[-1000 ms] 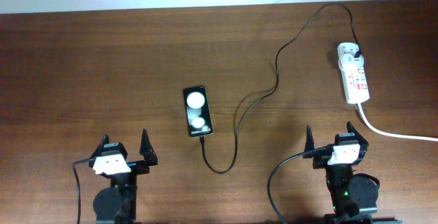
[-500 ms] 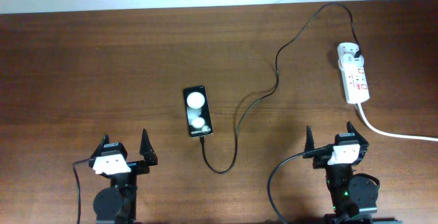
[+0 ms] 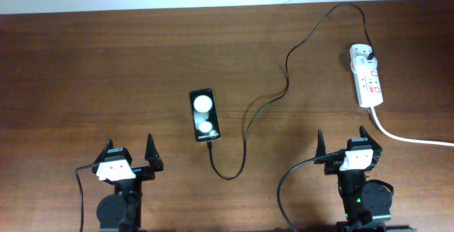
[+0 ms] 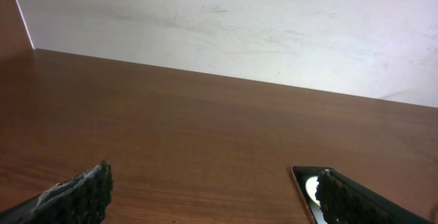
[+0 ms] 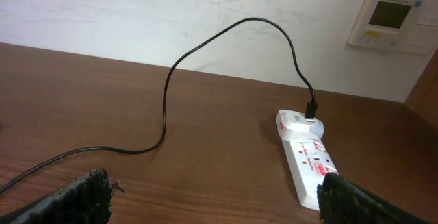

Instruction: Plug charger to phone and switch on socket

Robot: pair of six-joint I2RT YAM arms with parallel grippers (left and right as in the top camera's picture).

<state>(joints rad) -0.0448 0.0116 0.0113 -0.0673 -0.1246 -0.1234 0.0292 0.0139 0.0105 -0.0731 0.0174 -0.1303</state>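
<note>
at the near table [image 3: 106, 62] edge, left gripper [image 3: 129, 150] and right gripper [image 3: 341, 143] gape.

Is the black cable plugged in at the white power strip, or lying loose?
Plugged in. The charger ends upright in a white adapter seated on the far end of the socket.

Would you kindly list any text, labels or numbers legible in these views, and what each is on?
Nothing is legible.
On the phone: tiny white lettering, too small.
On the socket: red markings, blurred.
On the wall panel: screen unreadable.
</note>
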